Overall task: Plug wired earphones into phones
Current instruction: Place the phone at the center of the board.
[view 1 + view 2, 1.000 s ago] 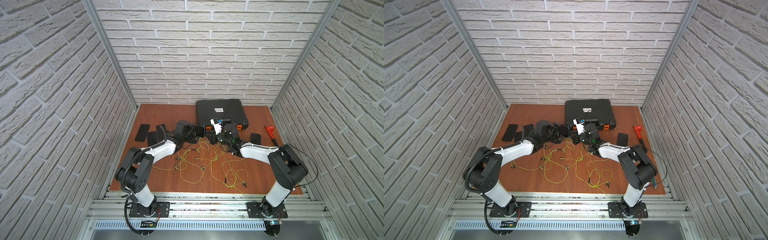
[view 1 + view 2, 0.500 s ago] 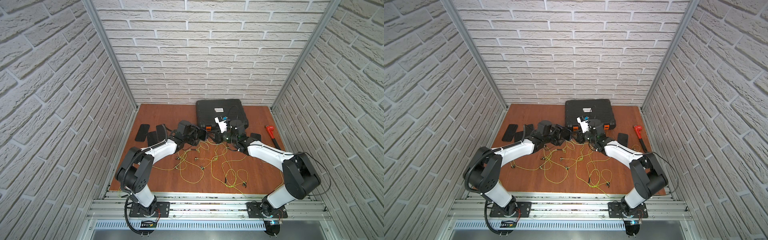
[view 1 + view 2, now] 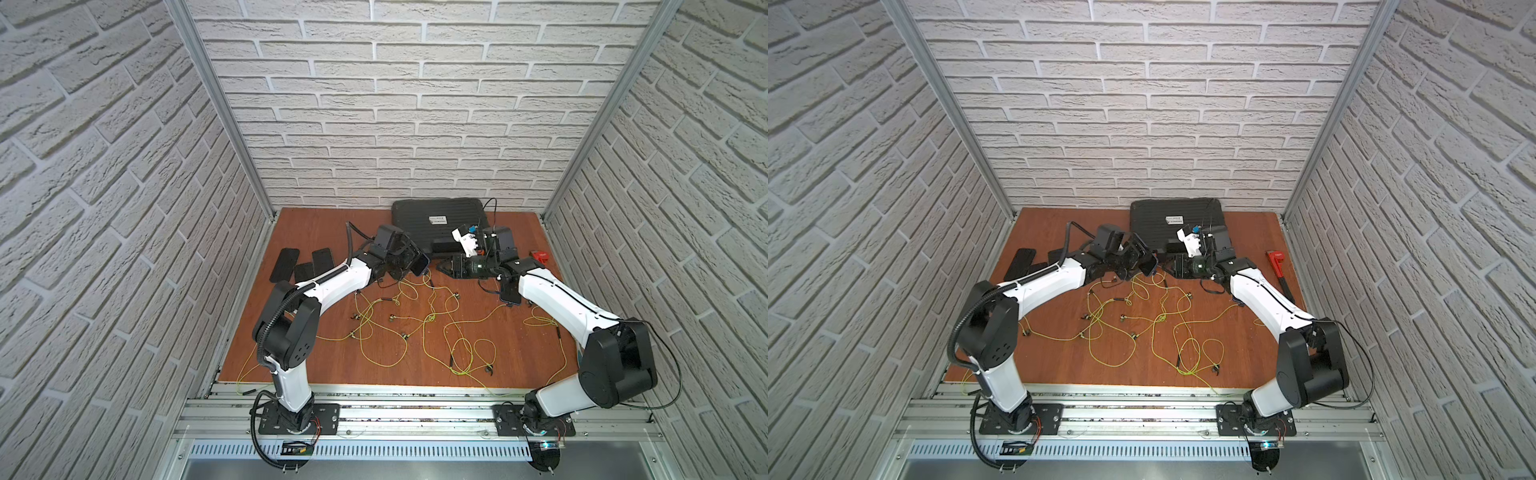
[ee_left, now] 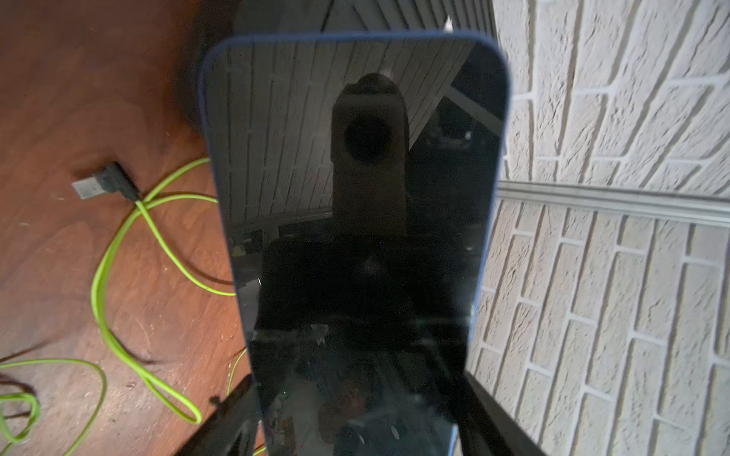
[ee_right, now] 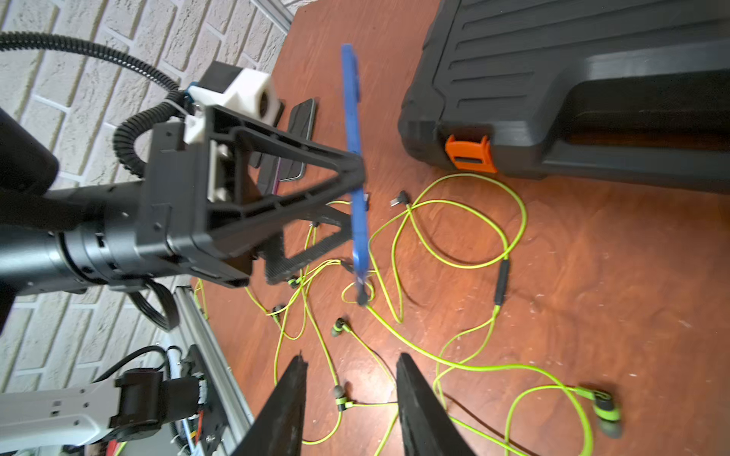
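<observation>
In both top views the left gripper (image 3: 409, 262) clamps one phone (image 3: 419, 264), raised at the far middle of the table (image 3: 316, 232). The right gripper (image 3: 446, 266) is just beside it. Spare phones (image 3: 301, 266) lie far left, and the earphones (image 3: 431, 330) sprawl across the middle.

Left wrist: the phone's dark screen fills the view, and a loose plug (image 4: 104, 185) lies on the table.

Right wrist: the right jaws stand apart, empty. A cable (image 5: 379, 316) seems seated in the phone's lower end.

Most pairings look undone.
</observation>
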{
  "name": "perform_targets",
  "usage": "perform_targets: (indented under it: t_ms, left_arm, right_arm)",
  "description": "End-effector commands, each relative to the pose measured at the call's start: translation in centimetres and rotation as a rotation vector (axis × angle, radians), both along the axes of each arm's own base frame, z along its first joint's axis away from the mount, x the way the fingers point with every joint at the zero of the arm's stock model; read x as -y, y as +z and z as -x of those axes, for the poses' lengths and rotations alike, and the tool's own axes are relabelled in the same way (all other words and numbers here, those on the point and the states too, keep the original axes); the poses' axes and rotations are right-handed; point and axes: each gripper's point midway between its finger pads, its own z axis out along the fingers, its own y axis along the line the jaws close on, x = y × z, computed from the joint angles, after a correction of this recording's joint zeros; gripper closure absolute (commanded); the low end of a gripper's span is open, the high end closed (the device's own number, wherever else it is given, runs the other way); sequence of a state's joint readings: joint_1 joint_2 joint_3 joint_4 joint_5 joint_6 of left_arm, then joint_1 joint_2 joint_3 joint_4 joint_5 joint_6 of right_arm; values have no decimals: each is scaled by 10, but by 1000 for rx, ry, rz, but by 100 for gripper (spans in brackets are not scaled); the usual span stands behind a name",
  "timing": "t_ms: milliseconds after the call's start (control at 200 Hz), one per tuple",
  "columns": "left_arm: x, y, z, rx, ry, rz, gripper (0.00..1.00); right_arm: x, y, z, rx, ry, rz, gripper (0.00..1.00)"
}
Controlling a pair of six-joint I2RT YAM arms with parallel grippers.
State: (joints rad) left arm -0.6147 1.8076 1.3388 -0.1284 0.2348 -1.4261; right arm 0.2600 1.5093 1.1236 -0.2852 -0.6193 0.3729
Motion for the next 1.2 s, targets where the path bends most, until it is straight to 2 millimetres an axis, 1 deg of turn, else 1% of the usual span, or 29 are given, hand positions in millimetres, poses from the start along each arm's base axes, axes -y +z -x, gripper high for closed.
perform_targets:
  t_ms: [0,100,225,315,440,505,625,705,900,975,1030,1070,1135,1195]
  left_arm:
    - [14,7,2,44,-71,-13,100]
    - [20,7,5,45,-84,-8,100]
    - [25,12,6,57,-100,1,100]
    - [27,15,7,63,-108,-2,100]
    - [31,16,8,66,-117,4,100]
    - [32,16,8,67,-122,4,100]
    - [33,16,10,68,-127,-1,100]
    - [32,16,10,75,-129,-5,100]
    - [34,18,11,90,-144,-2,100]
    - [34,19,12,92,-145,-1,100]
    - [34,20,12,98,-147,-1,94]
    - [33,21,12,104,-147,2,86]
    - [32,24,9,122,-147,10,64]
    - [29,28,5,139,-149,26,42]
  right_arm:
    - [-11,6,-4,3,20,-54,62]
    - [-13,-1,-9,-7,19,-46,63]
    - [-12,-10,-16,-7,7,-17,65]
    - [-13,-12,-21,-5,6,-19,66]
    - [-20,-19,-24,-22,16,-27,69]
    - [-21,-22,-26,-26,13,-30,73]
    - [-22,-22,-29,-23,-1,-35,84]
    - [-20,-19,-31,-14,-15,-38,88]
    - [-21,-16,-37,-2,-37,-67,89]
    - [-22,-15,-38,2,-43,-73,93]
    - [-20,-15,-38,6,-49,-66,94]
    - [-19,-14,-36,11,-50,-58,94]
    - [-14,-13,-32,21,-57,-35,94]
    - [-8,-12,-26,22,-60,-20,94]
